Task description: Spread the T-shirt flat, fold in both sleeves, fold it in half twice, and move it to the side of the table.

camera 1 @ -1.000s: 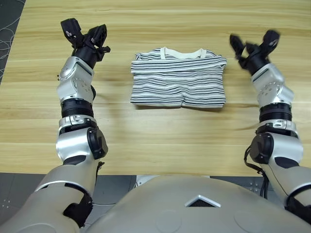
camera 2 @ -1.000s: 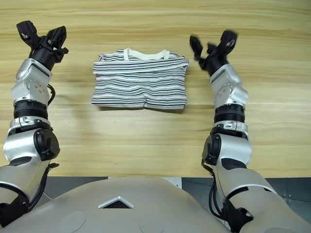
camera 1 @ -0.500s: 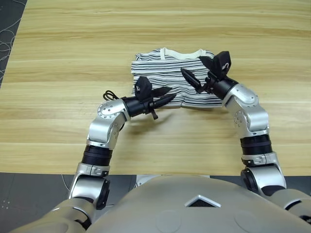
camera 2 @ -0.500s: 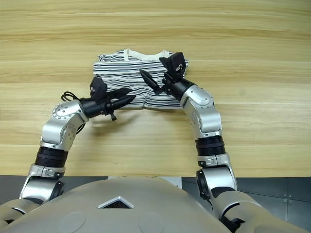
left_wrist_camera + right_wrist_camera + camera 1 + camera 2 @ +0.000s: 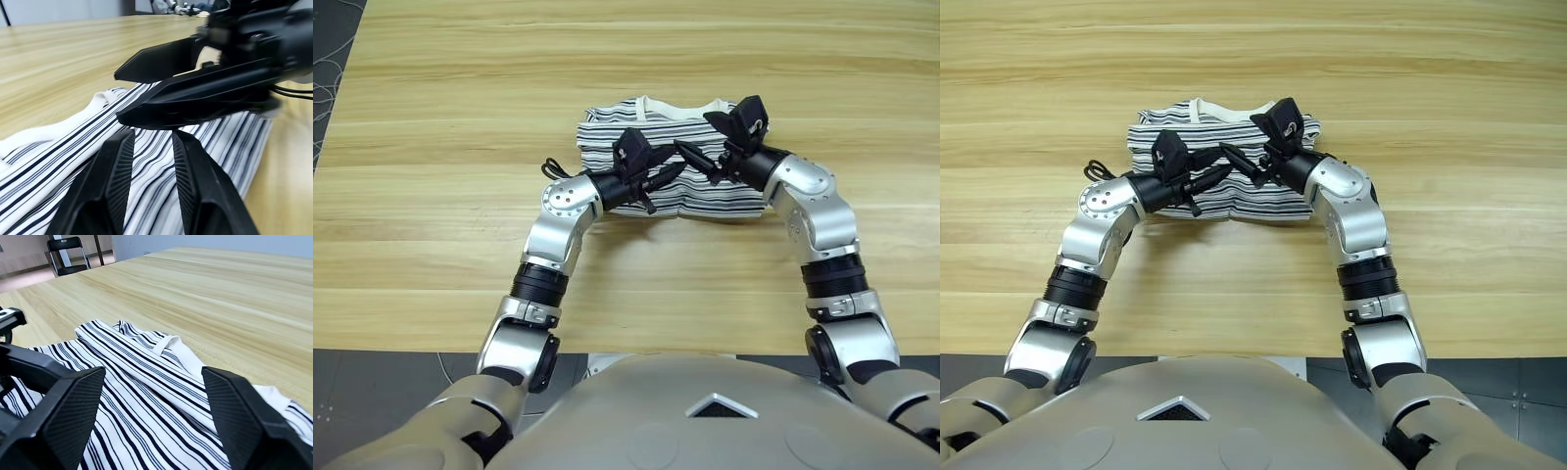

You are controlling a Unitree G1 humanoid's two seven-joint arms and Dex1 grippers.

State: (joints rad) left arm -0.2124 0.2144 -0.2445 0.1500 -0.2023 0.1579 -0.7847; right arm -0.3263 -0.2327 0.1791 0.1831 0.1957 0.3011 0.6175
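Note:
The striped T-shirt (image 5: 607,137) lies folded into a compact rectangle in the middle of the wooden table (image 5: 460,78), with its white collar on the far edge. Both grippers hover over the shirt's middle, pointing at each other. My left gripper (image 5: 664,176) comes in from the left near the shirt's front half, its fingers (image 5: 117,181) open by a narrow gap with striped cloth (image 5: 49,186) below them. My right gripper (image 5: 705,142) comes in from the right, wide open, its fingers (image 5: 73,406) spread above the fabric (image 5: 146,396). Neither holds anything.
Bare wood surrounds the shirt on all sides, with wide room to its left (image 5: 431,176) and right (image 5: 871,117). The table's near edge (image 5: 636,351) runs beneath my arms. A dark floor strip (image 5: 333,59) borders the left side.
Both arms swung inward from beside the shirt's far corners. The grippers now meet over its middle, and the left gripper's fingers have narrowed.

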